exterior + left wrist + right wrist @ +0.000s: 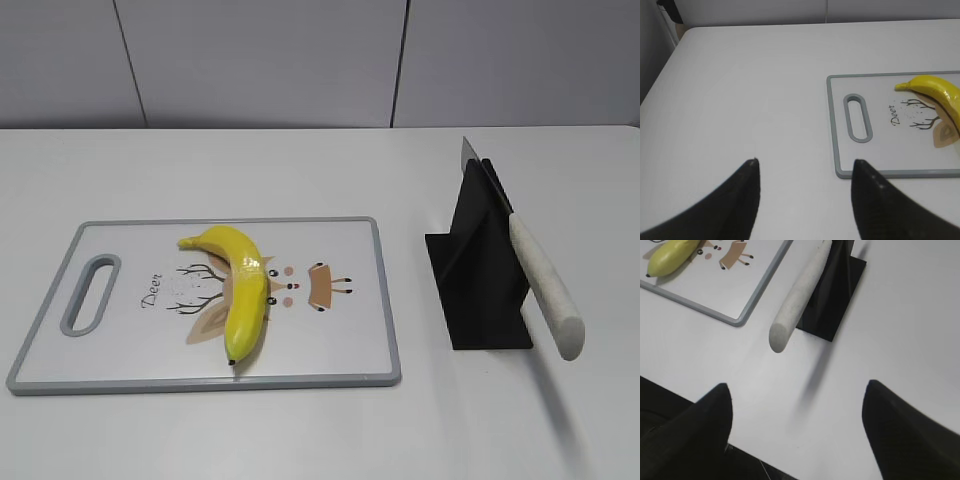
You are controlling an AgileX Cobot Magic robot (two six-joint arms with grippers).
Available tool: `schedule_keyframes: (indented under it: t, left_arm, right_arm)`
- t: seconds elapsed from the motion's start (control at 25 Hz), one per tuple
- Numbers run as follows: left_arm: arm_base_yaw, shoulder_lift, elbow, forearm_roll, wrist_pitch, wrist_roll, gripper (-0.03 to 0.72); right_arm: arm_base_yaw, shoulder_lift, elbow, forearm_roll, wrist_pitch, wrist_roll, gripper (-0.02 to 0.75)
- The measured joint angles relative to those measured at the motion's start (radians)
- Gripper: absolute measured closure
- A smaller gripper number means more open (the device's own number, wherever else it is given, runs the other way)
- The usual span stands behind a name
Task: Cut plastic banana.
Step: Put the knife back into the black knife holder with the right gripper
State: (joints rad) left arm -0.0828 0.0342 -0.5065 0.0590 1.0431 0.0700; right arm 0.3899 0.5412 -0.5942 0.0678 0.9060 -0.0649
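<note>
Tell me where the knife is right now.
The knife is on the right of the exterior view, slotted in the black stand right of the cutting board, its pale handle sticking out toward the camera.

- From the left wrist camera I see my left gripper (805, 172) with its two dark fingers spread apart, nothing between them, only bare white table (740, 90) below.
- The cutting board (836, 130), white with a grey rim, lies ahead to the right; its slotted handle (858, 118) is at the near end.
- The plastic banana (937, 92) lies on the board at the right edge, partly cut off by the frame.
- I can read "Deer" beside a printed antler drawing.
</note>
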Motion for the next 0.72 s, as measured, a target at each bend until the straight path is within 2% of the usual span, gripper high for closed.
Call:
schedule_keyframes:
  t: [0.4,0.72]
  left_arm:
    - [0.000,0.000,0.000,0.001,-0.002,0.000,0.133]
    - [0.000,0.000,0.000,0.001,-0.002,0.000,0.133]
  right_arm:
    - [0.000,-0.343,0.167,0.001,0.034,-0.048,0.148]
    - [0.000,-0.525,0.172,0.008,0.037,-0.048,0.148]
